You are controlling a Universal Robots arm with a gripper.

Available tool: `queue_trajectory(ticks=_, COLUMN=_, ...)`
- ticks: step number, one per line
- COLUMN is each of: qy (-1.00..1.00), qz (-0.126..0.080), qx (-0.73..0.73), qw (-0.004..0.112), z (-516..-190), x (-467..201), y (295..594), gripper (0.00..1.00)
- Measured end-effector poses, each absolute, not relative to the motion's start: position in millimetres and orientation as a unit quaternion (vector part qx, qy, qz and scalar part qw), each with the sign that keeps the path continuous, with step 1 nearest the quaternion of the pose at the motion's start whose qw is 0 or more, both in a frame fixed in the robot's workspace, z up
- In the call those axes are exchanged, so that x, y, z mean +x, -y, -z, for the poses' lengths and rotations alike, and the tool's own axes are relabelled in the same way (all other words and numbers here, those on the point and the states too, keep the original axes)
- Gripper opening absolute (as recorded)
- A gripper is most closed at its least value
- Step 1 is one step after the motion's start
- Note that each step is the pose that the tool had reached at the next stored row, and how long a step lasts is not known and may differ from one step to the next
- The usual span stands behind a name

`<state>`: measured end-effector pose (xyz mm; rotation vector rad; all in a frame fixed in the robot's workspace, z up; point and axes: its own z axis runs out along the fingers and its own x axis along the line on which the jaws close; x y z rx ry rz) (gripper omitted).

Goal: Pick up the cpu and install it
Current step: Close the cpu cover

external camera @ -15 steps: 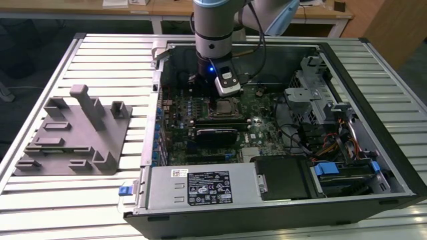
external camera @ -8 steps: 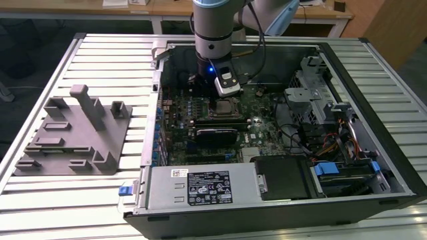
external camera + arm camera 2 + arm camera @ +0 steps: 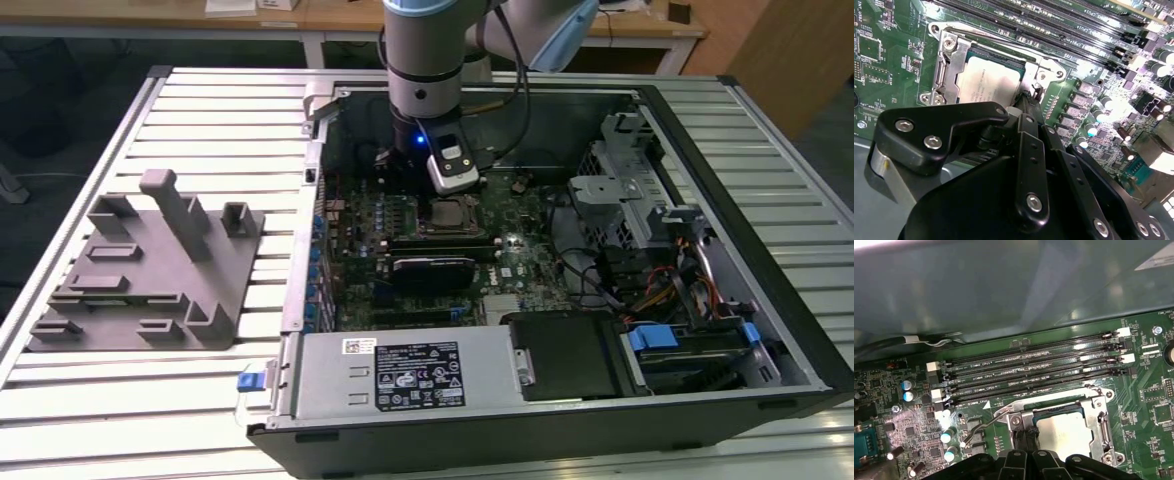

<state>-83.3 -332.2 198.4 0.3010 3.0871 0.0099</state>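
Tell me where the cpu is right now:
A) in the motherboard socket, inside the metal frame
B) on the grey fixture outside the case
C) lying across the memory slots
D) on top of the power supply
A: in the second wrist view the cpu lies flat inside the silver socket frame on the green motherboard.

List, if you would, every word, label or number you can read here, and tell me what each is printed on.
Nothing can be quoted reliably.
Black label on the silver metal box, exterior view: print too small to read.
White lettering beside the memory slots, first wrist view: too small to read.
Marks on the cpu lid, second wrist view: too faint to read.
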Motion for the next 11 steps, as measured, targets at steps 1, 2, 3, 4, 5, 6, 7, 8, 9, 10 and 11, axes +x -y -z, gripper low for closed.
queue_trajectory(ticks=1, qy=-0.995, qz=-0.003, qx=0.097, qw=0.02, z=-198.4, x=-83.4, y=332.2, gripper=0.11)
queue_trajectory(ticks=2, qy=-0.995, qz=-0.003, qx=0.097, qw=0.02, z=-198.4, x=-83.4, y=332.2, gripper=0.11)
queue_trajectory(ticks=3, qy=-0.995, qz=-0.003, qx=0.097, qw=0.02, z=-198.4, x=-83.4, y=332.2, gripper=0.11)
queue_trajectory(ticks=4, qy=-0.995, qz=-0.003, qx=0.097, qw=0.02, z=-198.2, x=-83.5, y=332.3, gripper=0.11)
queue_trajectory(ticks=5, qy=-0.995, qz=-0.003, qx=0.097, qw=0.02, z=-198.0, x=-83.8, y=332.3, gripper=0.11)
queue_trajectory(ticks=6, qy=-0.995, qz=-0.003, qx=0.097, qw=0.02, z=-197.9, x=-84.1, y=332.3, gripper=0.11)
queue_trajectory(ticks=7, qy=-0.995, qz=-0.003, qx=0.097, qw=0.02, z=-197.8, x=-84.4, y=332.3, gripper=0.11)
queue_trajectory(ticks=8, qy=-0.995, qz=-0.003, qx=0.097, qw=0.02, z=-197.8, x=-84.4, y=332.3, gripper=0.11)
queue_trajectory(ticks=9, qy=-0.995, qz=-0.003, qx=0.097, qw=0.02, z=-197.8, x=-84.4, y=332.3, gripper=0.11)
queue_trajectory(ticks=10, qy=-0.995, qz=-0.003, qx=0.097, qw=0.02, z=-197.7, x=-84.5, y=332.2, gripper=0.11)
queue_trajectory(ticks=11, qy=-0.995, qz=-0.003, qx=0.097, qw=0.02, z=-197.7, x=-84.5, y=332.3, gripper=0.11)
